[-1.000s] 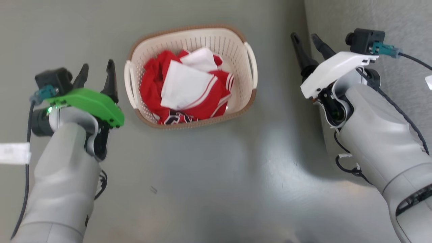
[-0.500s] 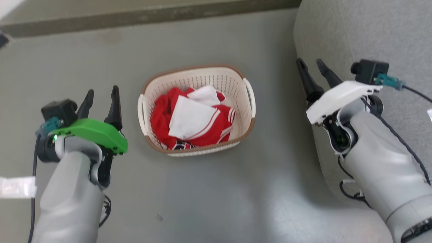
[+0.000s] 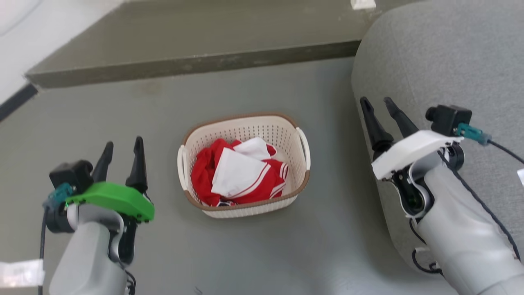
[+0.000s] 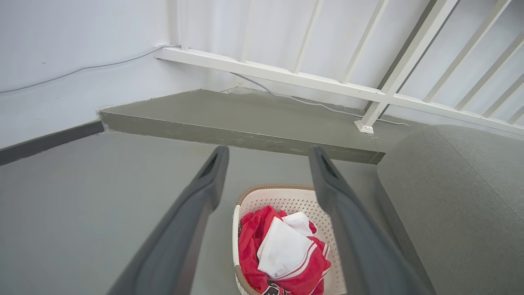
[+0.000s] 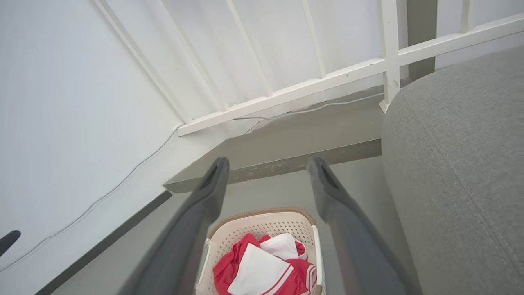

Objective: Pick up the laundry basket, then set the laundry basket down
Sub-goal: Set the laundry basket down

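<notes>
Grey floor (image 3: 102,119): laundry basket (image 3: 254,210) sits between left claw (image 3: 123,141) and right claw (image 3: 374,100), both spread, empty, probably staged for its handles.

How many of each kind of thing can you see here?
Laundry basket: 1
Pile of red and white clothes: 1
End effectors: 2, left end effector and right end effector, both open
Grey upholstered seat: 1
Total: 5

Grey floor (image 3: 102,123) w/ raised step (image 3: 196,41), white wall (image 4: 61,41) + railing (image 4: 286,78), grey sofa (image 3: 430,61).
</notes>
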Controlling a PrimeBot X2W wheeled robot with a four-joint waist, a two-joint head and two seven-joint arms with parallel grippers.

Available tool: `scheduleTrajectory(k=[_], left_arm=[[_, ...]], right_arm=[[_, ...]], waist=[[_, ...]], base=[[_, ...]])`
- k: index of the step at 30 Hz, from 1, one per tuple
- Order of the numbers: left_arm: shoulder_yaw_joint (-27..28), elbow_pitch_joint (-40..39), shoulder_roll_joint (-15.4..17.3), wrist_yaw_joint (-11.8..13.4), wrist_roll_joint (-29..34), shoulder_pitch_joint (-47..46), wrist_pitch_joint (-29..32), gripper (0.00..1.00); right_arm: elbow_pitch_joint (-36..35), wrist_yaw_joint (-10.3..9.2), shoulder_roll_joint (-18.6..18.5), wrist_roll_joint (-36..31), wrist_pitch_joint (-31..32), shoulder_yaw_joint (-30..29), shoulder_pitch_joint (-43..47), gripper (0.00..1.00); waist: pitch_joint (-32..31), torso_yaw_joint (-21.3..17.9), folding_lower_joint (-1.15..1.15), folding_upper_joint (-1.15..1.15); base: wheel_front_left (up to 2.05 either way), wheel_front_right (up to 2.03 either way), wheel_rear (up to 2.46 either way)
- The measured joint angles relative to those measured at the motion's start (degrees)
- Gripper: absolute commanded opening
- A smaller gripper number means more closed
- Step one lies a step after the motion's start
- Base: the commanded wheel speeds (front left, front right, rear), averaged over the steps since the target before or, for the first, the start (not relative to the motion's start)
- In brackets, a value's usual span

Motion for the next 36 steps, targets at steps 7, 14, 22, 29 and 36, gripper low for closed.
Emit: scheduleTrajectory(k=[7, 14, 22, 29, 36], left_arm=[[0.9, -4.2, -0.1, -0.2, 1.7, 4.0, 0.0, 1.0], [2.2, -7.3, -1.0, -0.4, 2.3, 8.4, 0.0, 1.0], [2.7, -10.4, -1.3, -0.4, 2.5, 12.2, 0.0, 1.0], [3.0, -14.3, -1.3, -0.4, 6.0, 13.8, 0.0, 1.0], [2.6, -15.8, -1.3, -0.3, 9.6, 16.2, 0.0, 1.0]], right_arm=[[-4.4, -0.51, 0.4, -3.1, 0.0, -1.5, 4.9, 1.0], [-9.5, -1.43, 0.6, -5.7, 0.0, -4.6, 10.3, 1.0], [-12.3, -1.43, 1.6, -8.1, 0.0, -5.1, 15.7, 1.0], [-15.2, -2.03, 1.5, -11.9, 0.0, -5.9, 17.5, 1.0], [-16.6, -2.79, 1.3, -14.3, 0.0, -6.7, 19.6, 1.0]], waist=[[-2.3, 0.0, 0.0, 0.0], [-4.2, 0.3, 0.0, 0.0], [-5.6, 0.4, 0.0, 0.0], [-6.1, 0.3, 0.0, 0.0], [-6.7, 0.1, 0.0, 0.0]], base=[[0.0, 0.0, 0.0], [0.0, 0.0, 0.0], [0.0, 0.0, 0.0], [0.0, 0.0, 0.0], [0.0, 0.0, 0.0]])
